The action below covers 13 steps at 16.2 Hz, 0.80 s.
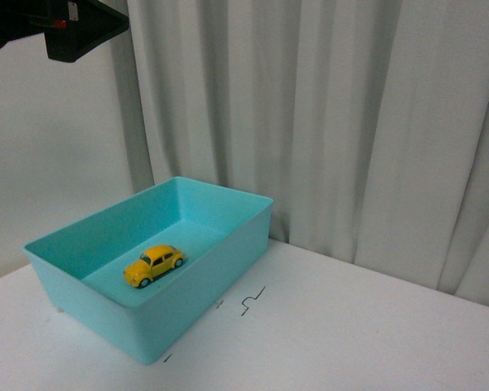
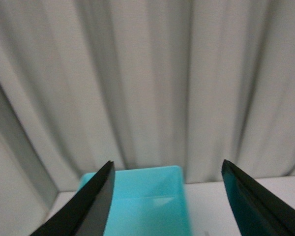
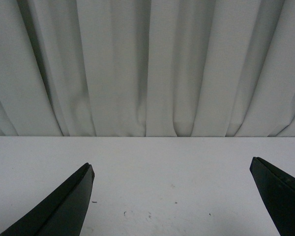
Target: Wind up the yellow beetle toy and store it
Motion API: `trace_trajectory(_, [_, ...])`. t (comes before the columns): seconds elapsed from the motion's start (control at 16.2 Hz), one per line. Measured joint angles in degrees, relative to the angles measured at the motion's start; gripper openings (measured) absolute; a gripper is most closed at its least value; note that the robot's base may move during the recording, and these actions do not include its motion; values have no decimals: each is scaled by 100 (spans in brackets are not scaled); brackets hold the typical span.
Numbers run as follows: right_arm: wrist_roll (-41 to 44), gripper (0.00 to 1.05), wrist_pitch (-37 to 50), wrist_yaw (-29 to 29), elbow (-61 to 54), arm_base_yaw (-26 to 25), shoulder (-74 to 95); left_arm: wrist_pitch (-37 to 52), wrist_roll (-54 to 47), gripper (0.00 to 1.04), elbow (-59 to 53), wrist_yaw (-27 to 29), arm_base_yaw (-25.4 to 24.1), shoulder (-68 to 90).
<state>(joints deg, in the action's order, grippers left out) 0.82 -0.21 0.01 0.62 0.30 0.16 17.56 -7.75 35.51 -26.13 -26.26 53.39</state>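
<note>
The tabletop (image 1: pixel 375 326) is seen bearing, lower left, the bin (image 1: pixel 216 269) with the beetle (image 1: pixel 154 265) laid lower-left to upper-right, nearer the left hand (image 2: pixel 167 167), which, like the right hand (image 3: pixel 171 162), is spread wide and empty.

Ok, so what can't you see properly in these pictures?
Front view: yellow beetle toy too small to show any wind-up part.
Left wrist view: bin cut off by the bottom edge and left hand; toy unseen.
Right wrist view: beyond the right hand, only table and curtain; bin out of frame.
</note>
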Motion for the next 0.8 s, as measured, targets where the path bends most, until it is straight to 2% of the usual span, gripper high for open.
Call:
trace_trajectory(0.06, [0,98,0,2,0,0,-2,162,348,55,-579,203,304,-564])
trace_trajectory(0.43, [2,98,-2,-17,0,0,0,354,728,2,-1971,1165,1180,-1563])
trace_trajectory(0.8, [0,98,-2,0,0,0,0,258,748,2,-2796,1888,1912,-2540])
